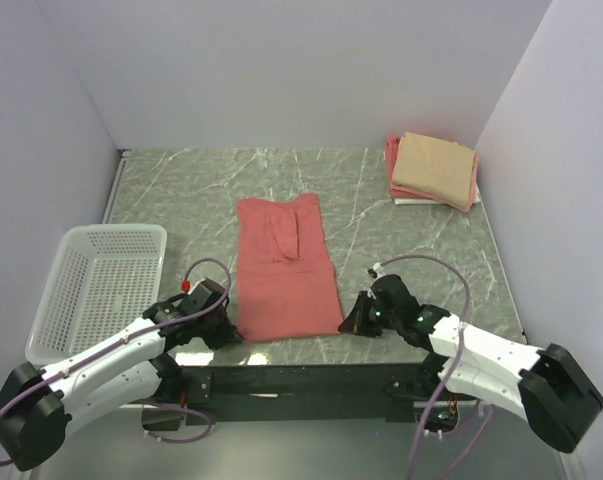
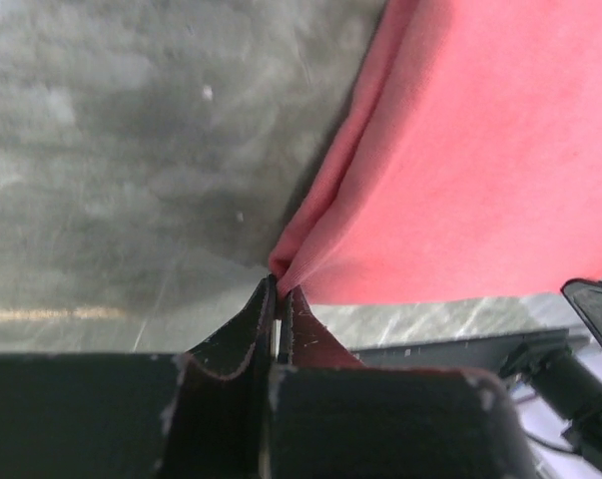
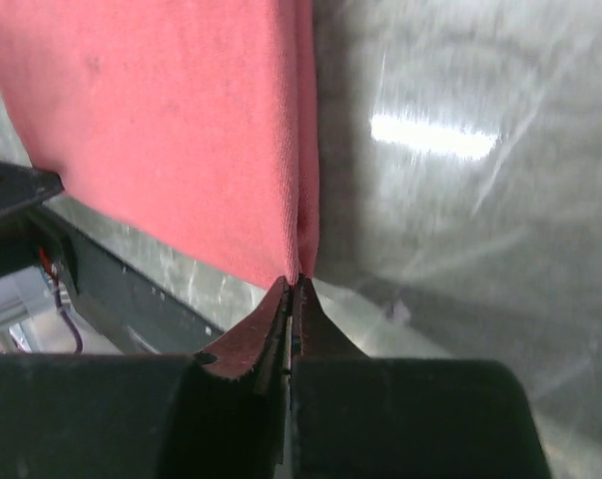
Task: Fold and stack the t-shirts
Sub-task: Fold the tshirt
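The salmon-red t-shirt lies mid-frame on the table, folded into a long strip. The left hand and right hand each pinch a lower corner. The next move likely calls for lifting both corners evenly and carrying them toward the collar.
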You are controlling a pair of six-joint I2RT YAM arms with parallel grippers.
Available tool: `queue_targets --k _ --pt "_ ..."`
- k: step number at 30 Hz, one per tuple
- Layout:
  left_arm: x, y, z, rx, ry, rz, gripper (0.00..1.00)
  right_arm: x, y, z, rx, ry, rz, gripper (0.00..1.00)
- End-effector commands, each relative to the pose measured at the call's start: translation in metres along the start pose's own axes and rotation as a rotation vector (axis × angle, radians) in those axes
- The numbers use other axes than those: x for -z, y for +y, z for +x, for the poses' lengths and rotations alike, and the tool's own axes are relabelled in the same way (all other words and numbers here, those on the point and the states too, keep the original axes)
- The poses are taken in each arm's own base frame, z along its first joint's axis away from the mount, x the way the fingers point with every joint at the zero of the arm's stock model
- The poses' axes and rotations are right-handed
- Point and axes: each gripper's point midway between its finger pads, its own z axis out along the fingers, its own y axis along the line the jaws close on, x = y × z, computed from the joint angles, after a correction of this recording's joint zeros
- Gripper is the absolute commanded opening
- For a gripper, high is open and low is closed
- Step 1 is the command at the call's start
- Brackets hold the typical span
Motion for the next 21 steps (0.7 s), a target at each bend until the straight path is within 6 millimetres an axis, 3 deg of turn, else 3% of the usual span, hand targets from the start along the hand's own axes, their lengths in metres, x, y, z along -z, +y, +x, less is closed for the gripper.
queue_targets --k 1,5,9,11,16,17,18,20,21 --pt "0.018 -0.008 0.003 -0.051 0.011 0.033 0.01 0.012 -0.006 0.012 -0.008 0.021 0.017 0.0" --pt "0.032 -0.023 -0.005 -0.059 -0.029 0.079 0.01 0.025 0.007 -0.002 0.019 -0.034 0.006 0.0" --pt "0.04 -0.044 -0.013 -0.07 -0.053 0.115 0.01 0.038 0.035 -0.032 0.072 -0.103 -0.001 0.0" --pt "0.047 -0.063 -0.028 -0.09 -0.112 0.138 0.0 0.036 0.037 -0.04 0.096 -0.104 0.034 0.0" --pt "0.061 -0.113 -0.063 -0.115 -0.191 0.18 0.0 0.043 0.071 -0.088 0.15 -0.189 0.037 0.0" --pt "0.063 -0.119 -0.068 -0.127 -0.198 0.189 0.0 0.04 0.073 -0.094 0.153 -0.183 0.051 0.0" --pt "0.061 -0.122 -0.078 -0.111 -0.205 0.177 0.0 0.045 0.088 -0.108 0.162 -0.21 0.029 0.0" --pt "0.071 -0.139 -0.092 -0.11 -0.23 0.207 0.0 0.042 0.091 -0.123 0.163 -0.219 0.041 0.0" --pt "0.074 -0.142 -0.103 -0.093 -0.247 0.21 0.0 0.046 0.104 -0.135 0.167 -0.24 0.019 0.0"
